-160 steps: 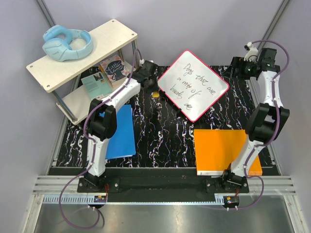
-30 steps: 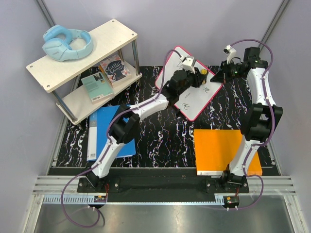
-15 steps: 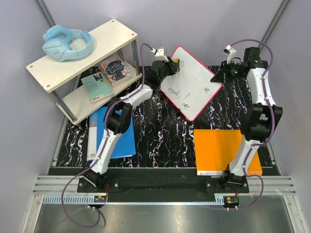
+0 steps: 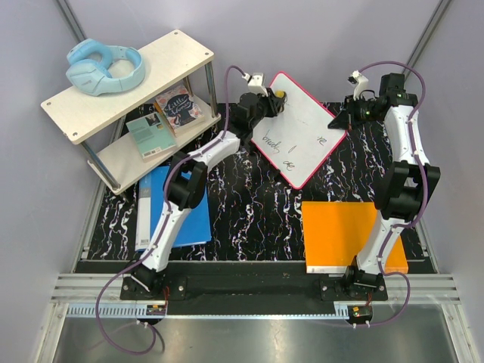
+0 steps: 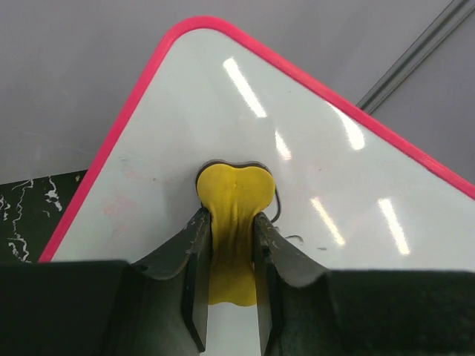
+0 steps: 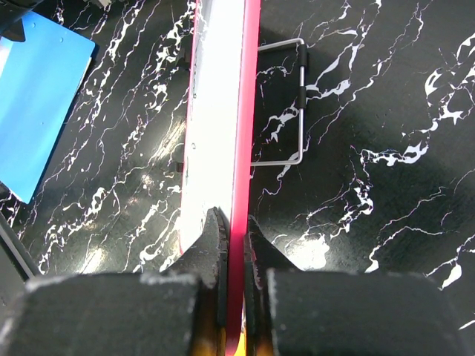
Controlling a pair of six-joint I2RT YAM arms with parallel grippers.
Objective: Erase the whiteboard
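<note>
The whiteboard, white with a red-pink frame, stands tilted at the back of the table. A few black marks remain on its lower half; the upper part is wiped. My left gripper is shut on a yellow eraser, which presses against the board near its top corner. A faint black stroke sits just right of the eraser. My right gripper is shut on the board's right edge, its fingers clamping the pink frame from both sides.
A wire stand lies on the black marbled table behind the board. An orange board lies front right, a blue folder front left. A two-tier shelf at back left carries blue headphones and books.
The left gripper swept the eraser from the board's middle to its upper left, then up to the top corner. Most of the writing is gone. The right gripper closed on the board's right edge.
</note>
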